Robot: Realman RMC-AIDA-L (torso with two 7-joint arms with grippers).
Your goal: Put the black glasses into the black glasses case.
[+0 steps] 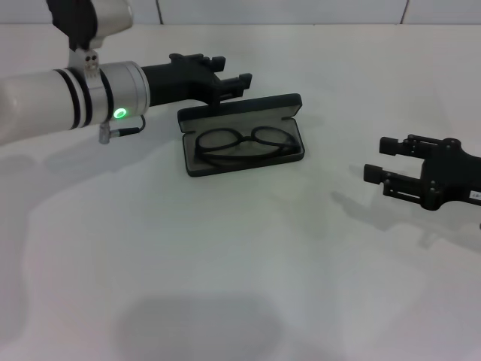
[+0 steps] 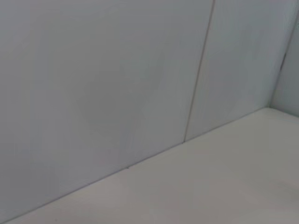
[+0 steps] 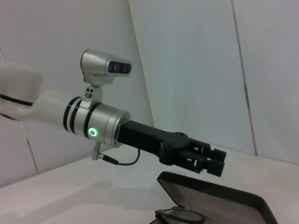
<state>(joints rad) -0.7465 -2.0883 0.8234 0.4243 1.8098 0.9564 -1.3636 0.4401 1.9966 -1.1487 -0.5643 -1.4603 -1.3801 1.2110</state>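
Glasses [image 1: 244, 144] in case [image 1: 289, 102], beside left gripper [image 1: 231, 77].

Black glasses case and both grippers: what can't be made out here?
- Left wrist view: only wall and table; no case or fingers.
- Right wrist view: black glasses and black glasses case cut by the bottom edge.
- Head view: left gripper hides a bit of the lid's far edge; right gripper parked apart.
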